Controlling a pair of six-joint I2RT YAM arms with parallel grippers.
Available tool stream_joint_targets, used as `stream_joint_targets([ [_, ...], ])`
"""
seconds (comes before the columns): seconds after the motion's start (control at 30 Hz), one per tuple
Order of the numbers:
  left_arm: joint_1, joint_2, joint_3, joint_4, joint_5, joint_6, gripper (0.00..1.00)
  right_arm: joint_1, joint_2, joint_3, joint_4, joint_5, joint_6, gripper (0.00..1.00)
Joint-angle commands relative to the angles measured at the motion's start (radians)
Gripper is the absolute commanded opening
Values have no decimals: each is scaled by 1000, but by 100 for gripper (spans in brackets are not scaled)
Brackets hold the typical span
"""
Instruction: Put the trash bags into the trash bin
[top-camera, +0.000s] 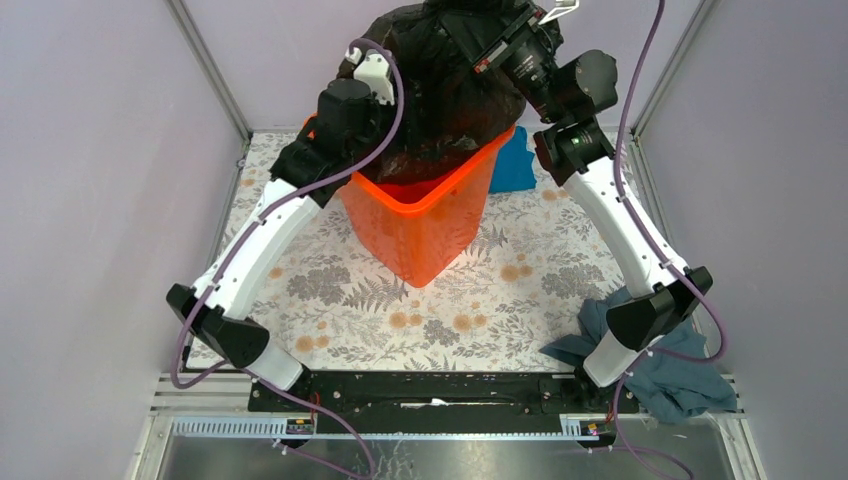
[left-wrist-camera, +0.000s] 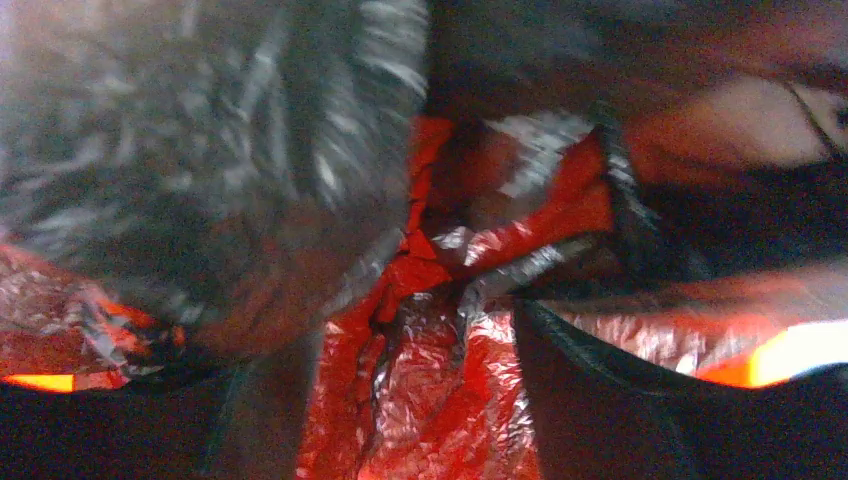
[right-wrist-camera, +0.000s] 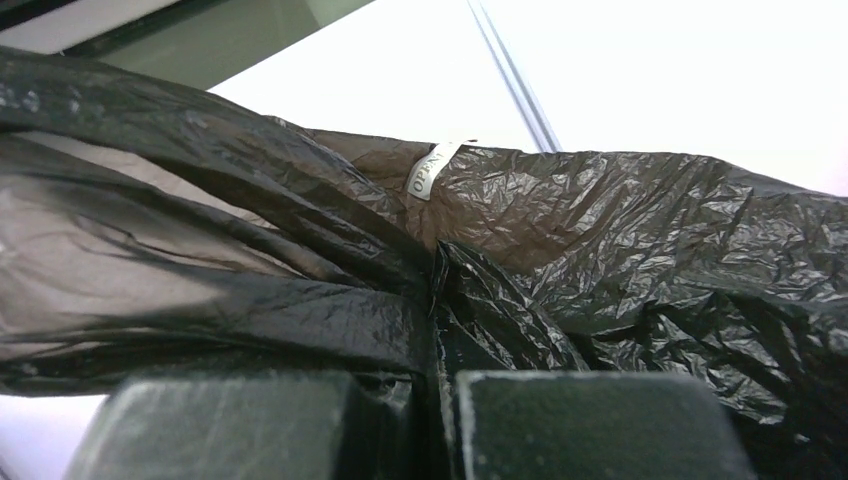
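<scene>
The orange trash bin (top-camera: 420, 235) stands mid-table. The black trash bag (top-camera: 450, 95) is bunched high over its mouth, its lower part hanging inside. My right gripper (top-camera: 472, 22) is above the bin at the top of the bag; in the right wrist view it (right-wrist-camera: 440, 385) is shut on a fold of the black film (right-wrist-camera: 600, 230). My left gripper (left-wrist-camera: 400, 410) is at the bin's left rim, its body visible from above. In its wrist view the fingers (left-wrist-camera: 610, 400) stand apart, with red-lit bag film (left-wrist-camera: 440, 350) between them.
A bright blue cloth (top-camera: 515, 165) lies behind the bin on the right. A grey-blue cloth (top-camera: 675, 375) lies by the right arm's base. The table has a floral cover (top-camera: 500, 300). Enclosure walls and posts stand close on both sides.
</scene>
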Motion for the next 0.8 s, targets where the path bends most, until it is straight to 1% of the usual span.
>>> stream_joint_targets([
  [0.0,-4,-163,-34,4,239,81,83,9,20,10,36,-108,-26,0],
  [0.07,-3,-229,-61,2,297,117,96,9,8,17,-7,-117,-54,0],
  [0.1,-3,-259,-72,4,307,133,99,8,-3,17,-25,-113,-69,0],
  [0.13,0,-282,-75,6,301,145,99,8,-18,17,-42,-113,-82,0],
  [0.2,16,-306,-64,0,244,140,99,9,-44,21,-81,-117,-112,0],
  [0.27,47,-291,-14,-35,135,90,99,9,-65,30,-142,-123,-133,0],
  [0.3,67,-281,9,-45,112,63,99,9,-73,36,-171,-134,-140,0],
  [0.33,90,-276,18,-40,98,37,99,9,-81,35,-187,-148,-144,0],
  [0.4,140,-268,23,3,123,-11,99,9,-86,30,-204,-192,-135,0],
  [0.47,193,-232,74,37,171,-73,99,8,-87,28,-214,-253,-119,0],
  [0.57,267,-88,261,5,267,-179,99,8,-95,6,-208,-317,-92,0],
  [0.63,277,-1,358,18,316,-213,99,9,-102,-15,-190,-350,-77,0],
  [0.77,280,148,469,60,402,-254,98,9,-96,-40,-153,-413,-37,0],
])
